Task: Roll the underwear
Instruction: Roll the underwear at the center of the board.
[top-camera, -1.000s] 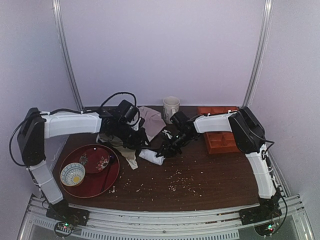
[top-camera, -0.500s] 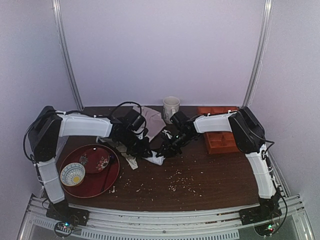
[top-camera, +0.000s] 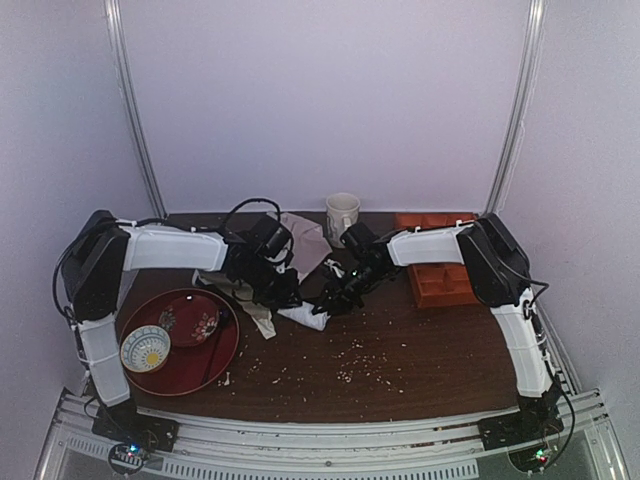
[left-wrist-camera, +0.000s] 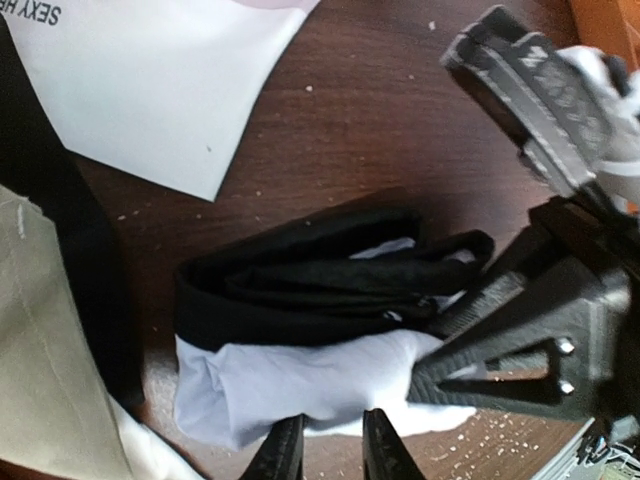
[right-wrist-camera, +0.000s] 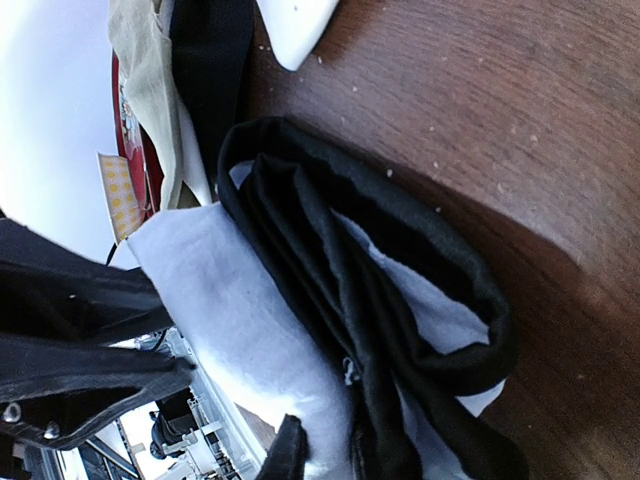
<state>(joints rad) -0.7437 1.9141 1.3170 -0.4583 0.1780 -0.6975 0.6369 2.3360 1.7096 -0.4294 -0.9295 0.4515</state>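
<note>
The dark wood table (top-camera: 420, 350) carries everything, and two arms reach in over it, one from 9 o'clock and one from 3 o'clock, meeting near the middle. Biggest item on it is one round red tray (top-camera: 215, 365) at about 8 o'clock, holding one smaller red dish (top-camera: 195, 320) with a flower pattern and one blue-and-white bowl (top-camera: 146, 348). One orange-brown tray (top-camera: 440, 285) with compartments sits at 3 o'clock.

Then the fabrics, three in all. One pale cloth (left-wrist-camera: 170, 90) lies toward 12 o'clock. Its corner has "SEXY" printed in black, with more letters cut off by the edge of the left wrist view. That's the only readable writing. One olive-beige garment (left-wrist-camera: 45, 340) lies at 9 o'clock of the roll.

The underwear (top-camera: 310, 317) is near the table's centre, bunched into a short roll, white body with black bands folded along one side, and it lies between the two grippers.

The right gripper (top-camera: 333, 300) is pressed together on one end of the roll, pinching it. The left gripper (left-wrist-camera: 330, 455) has its tips a narrow gap apart right at the roll's white edge. Can't tell whether it actually has hold of the fabric.

One white mug (top-camera: 342, 215) stands at 12 o'clock. Pale crumbs (top-camera: 360, 365), too many to count, are scattered toward 6 o'clock.
</note>
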